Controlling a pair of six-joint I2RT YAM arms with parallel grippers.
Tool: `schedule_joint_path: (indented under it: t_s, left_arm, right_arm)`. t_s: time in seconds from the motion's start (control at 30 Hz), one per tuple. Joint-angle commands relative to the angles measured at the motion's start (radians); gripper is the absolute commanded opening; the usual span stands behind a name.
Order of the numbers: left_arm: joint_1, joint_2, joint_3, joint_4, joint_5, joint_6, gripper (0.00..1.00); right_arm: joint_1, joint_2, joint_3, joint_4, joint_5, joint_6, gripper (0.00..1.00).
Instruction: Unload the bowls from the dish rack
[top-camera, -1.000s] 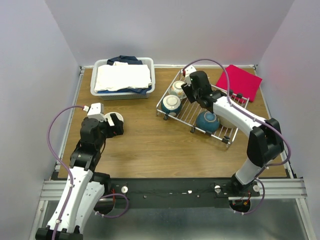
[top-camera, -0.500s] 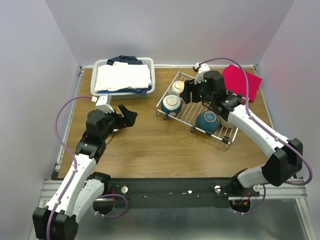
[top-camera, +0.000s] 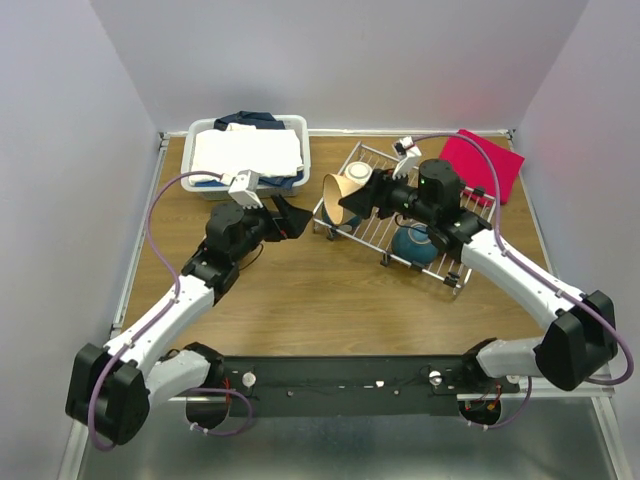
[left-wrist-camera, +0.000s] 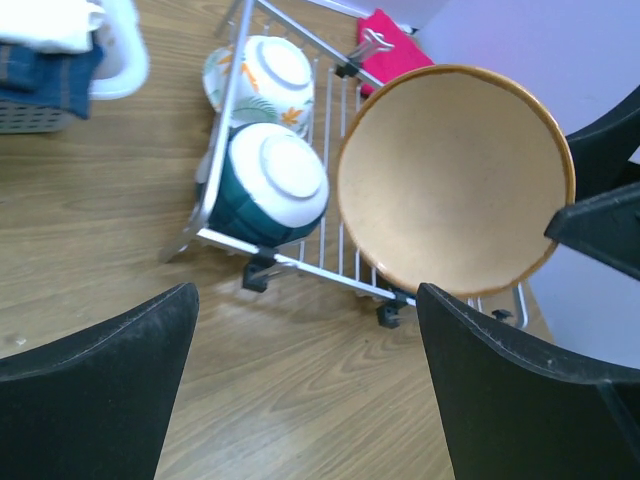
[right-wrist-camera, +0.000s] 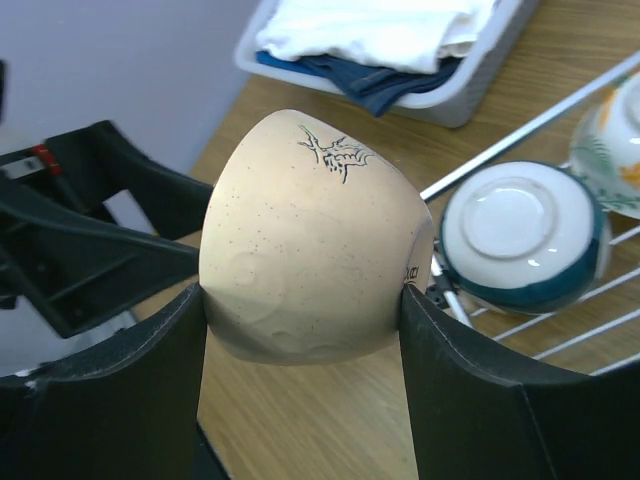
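**Desk:** Item one, the right arm?

**Operator:** I list the right fingers (right-wrist-camera: 120, 400) clamped on the outside walls of a cream bowl (right-wrist-camera: 310, 230). It is tipped on its side and held in the air at the left end of the dish rack (top-camera: 375, 225), off the wires. Its tan inside faces the left arm.

**Desk:** Item two, the left arm?

**Operator:** The left fingers (left-wrist-camera: 90, 390) are spread wide with nothing between them. They point at the mouth of the cream bowl and sit near it but apart, above the table (top-camera: 300, 300).

**Desk:** What is on the rack?

**Operator:** I count a teal bowl (left-wrist-camera: 275, 185) upside down in the near-left corner, with a floral bowl (left-wrist-camera: 265, 75) upside down just behind it. A second teal bowl (top-camera: 410, 248) sits at the near-right, partly under my right arm, and I cannot tell which way up it is.

**Desk:** Other items?

**Operator:** A white bin (top-camera: 192, 160) of folded cloth sits at the back left, and a red cloth (top-camera: 490, 160) lies behind the rack on the right.
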Motion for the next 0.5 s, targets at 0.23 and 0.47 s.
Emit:
schedule_joint_path:
  t_s: [0.23, 0.47]
  left_arm:
    - [-0.060, 0.121, 0.017, 0.181, -0.070, -0.124, 0.98]
    - [-0.060, 0.157, -0.003, 0.213, -0.068, -0.196, 0.87]
  right_arm:
    - [0.001, -0.062, -0.158, 0.437, -0.179, 0.319, 0.36]
    - [0.001, -0.055, -0.202, 0.537, -0.213, 0.382, 0.36]
